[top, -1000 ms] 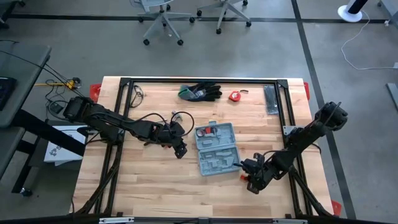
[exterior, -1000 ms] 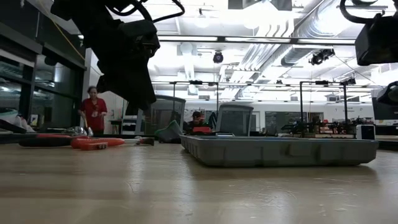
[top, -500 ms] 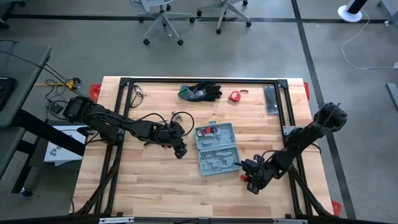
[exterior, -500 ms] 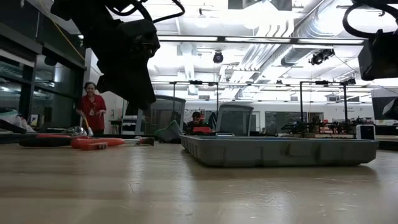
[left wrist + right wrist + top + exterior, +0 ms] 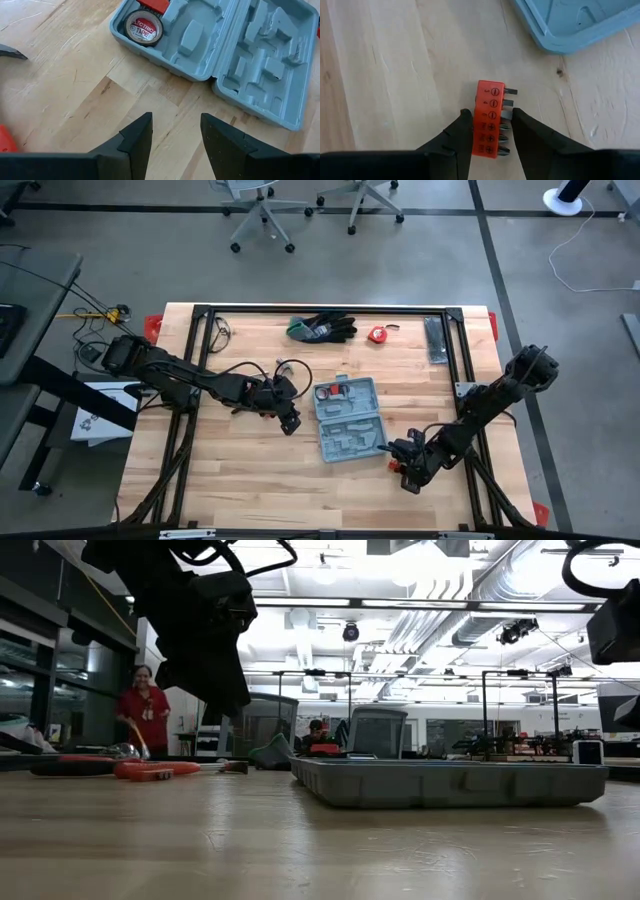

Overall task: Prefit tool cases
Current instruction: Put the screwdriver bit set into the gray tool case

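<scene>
**Lying open on a wooden table: the tool case between two arms**

Looking straight down, the high view shows a pale wooden table (image 5: 240, 470) framed by black rails, standing on a grey floor with dark tape lines and office chairs (image 5: 262, 208) beyond its far edge. The grey-blue tool case (image 5: 345, 418) lies open near the middle. The left tool (image 5: 291, 420) hangs just beside the case's left edge; the right tool (image 5: 404, 468) sits near its lower right corner. Along the far edge lie black-and-green gloves (image 5: 322, 328), a small red tape measure (image 5: 377, 334) and a dark flat bar (image 5: 437, 340).

From table height, the low view shows the case (image 5: 450, 783) as a low grey tray, with a bright workshop of ceiling ducts behind it and a person in a red top (image 5: 143, 712) at the left. Red-handled tools (image 5: 150, 770) lie on the table in the distance.

The left wrist view shows the case's inside up close: moulded recesses (image 5: 265, 55) and a roll of electrical tape (image 5: 143, 29) seated in one half. The left tool's fingers (image 5: 135, 137) stand apart over bare wood, holding nothing.

Only the right wrist view shows an orange bit holder (image 5: 487, 120), marked with screw-head symbols, lying between the right tool's open fingers (image 5: 464, 131), with a corner of the case (image 5: 570, 25) near.
</scene>
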Robot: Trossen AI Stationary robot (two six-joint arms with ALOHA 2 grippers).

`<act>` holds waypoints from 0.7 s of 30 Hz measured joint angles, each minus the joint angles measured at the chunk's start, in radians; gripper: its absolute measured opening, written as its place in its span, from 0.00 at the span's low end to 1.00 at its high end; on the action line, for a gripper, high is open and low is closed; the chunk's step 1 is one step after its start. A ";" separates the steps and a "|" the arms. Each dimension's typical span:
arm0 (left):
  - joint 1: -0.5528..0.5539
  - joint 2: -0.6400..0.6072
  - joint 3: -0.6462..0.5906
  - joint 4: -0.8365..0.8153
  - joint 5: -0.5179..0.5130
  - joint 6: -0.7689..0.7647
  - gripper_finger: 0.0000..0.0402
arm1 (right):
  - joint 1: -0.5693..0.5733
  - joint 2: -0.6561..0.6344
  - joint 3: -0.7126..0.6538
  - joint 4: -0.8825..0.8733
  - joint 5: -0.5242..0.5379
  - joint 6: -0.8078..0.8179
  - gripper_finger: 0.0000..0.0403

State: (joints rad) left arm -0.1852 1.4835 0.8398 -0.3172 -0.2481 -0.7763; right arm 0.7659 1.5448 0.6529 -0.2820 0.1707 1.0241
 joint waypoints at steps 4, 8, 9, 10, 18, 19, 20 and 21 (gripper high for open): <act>0.000 0.000 0.000 0.000 -0.002 -0.006 0.40 | 0.003 0.004 0.000 -0.004 0.006 -0.005 0.32; 0.000 0.000 0.000 0.000 -0.008 -0.006 0.40 | 0.003 0.033 0.002 -0.015 0.008 -0.021 0.32; 0.000 0.000 0.000 0.000 -0.008 -0.006 0.40 | 0.003 0.041 0.002 -0.012 0.007 -0.023 0.32; 0.000 0.000 0.000 0.000 -0.008 -0.006 0.40 | 0.003 0.049 0.004 -0.009 0.007 -0.023 0.32; 0.000 0.000 0.000 0.000 -0.019 -0.007 0.40 | 0.003 0.059 0.004 -0.005 0.012 -0.039 0.32; 0.000 0.000 0.000 0.000 -0.023 -0.007 0.40 | 0.003 0.059 0.004 -0.011 0.011 -0.039 0.32; 0.000 0.000 0.000 0.000 -0.024 -0.007 0.40 | 0.003 0.059 0.004 -0.016 0.011 -0.039 0.32; 0.000 0.000 0.000 0.000 -0.025 -0.007 0.40 | 0.003 0.059 0.004 -0.020 0.011 -0.039 0.32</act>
State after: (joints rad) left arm -0.1852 1.4834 0.8398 -0.3168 -0.2730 -0.7834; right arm 0.7687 1.6035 0.6571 -0.3021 0.1818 0.9852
